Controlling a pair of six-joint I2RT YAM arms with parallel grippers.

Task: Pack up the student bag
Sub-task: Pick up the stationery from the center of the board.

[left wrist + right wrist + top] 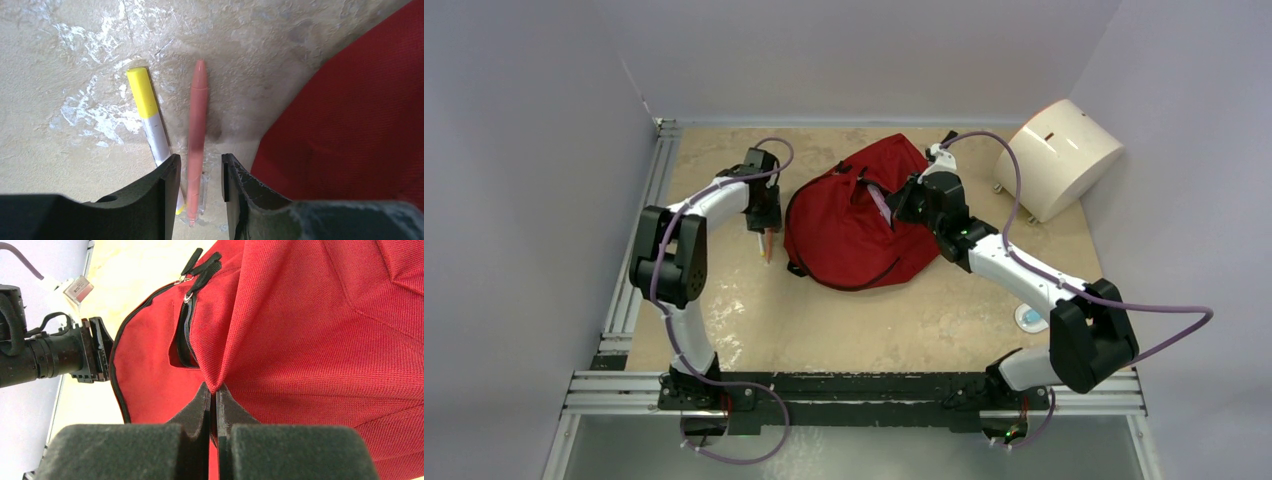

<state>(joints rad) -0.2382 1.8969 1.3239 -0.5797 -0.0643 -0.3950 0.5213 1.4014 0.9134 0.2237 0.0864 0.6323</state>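
The dark-red student bag [849,230] lies at the middle back of the table. My right gripper [896,205] is shut on a pinched fold of its red fabric [300,330], right beside a partly open black zipper [184,337], and holds it up. My left gripper [766,232] is just left of the bag, pointing down. In the left wrist view its jaws [200,175] stand open on either side of a salmon-pink pen [197,120] lying on the table, with a gap on each side. The bag's edge [360,125] shows at the right.
A white marker with a yellow cap [147,112] lies just left of the pen, partly under the left finger. A white rounded cylinder-like box [1059,155] stands at the back right. A small blue and white round thing [1030,318] lies by the right arm. The left arm [50,357] shows in the right wrist view.
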